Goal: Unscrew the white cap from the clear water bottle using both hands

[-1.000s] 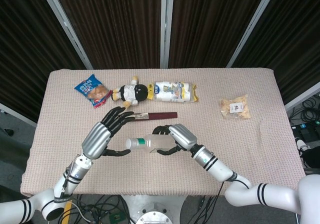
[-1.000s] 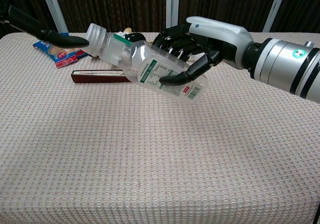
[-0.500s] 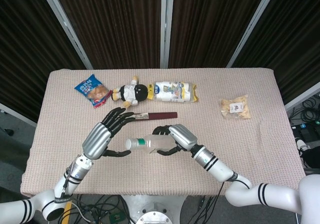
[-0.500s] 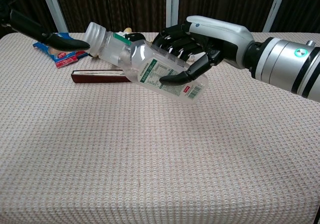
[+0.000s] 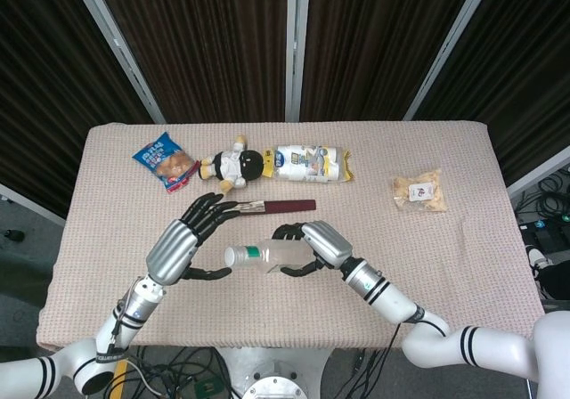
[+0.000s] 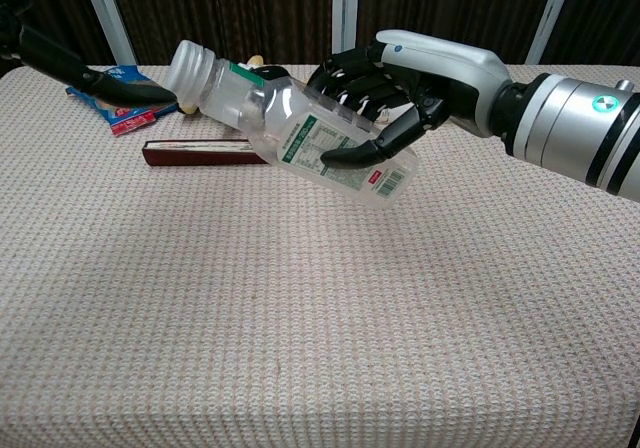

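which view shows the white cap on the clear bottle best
The chest view: the white cap shows large and side-on on the clear plastic water bottle gripped by the right hand. The head view shows the cap only as a small white end.

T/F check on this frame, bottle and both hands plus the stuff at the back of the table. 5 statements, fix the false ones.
1. The right hand holds the bottle off the table. True.
2. The bottle stands upright. False: it lies tilted, cap end up and toward the robot's left.
3. The cap is still on the bottle. True.
4. The left hand is wrapped around the bottle's body. False: its fingers are spread near the cap end; only the right hand grips the body.
5. The doll lies between the blue snack bag and a yellow-ended packet. True.
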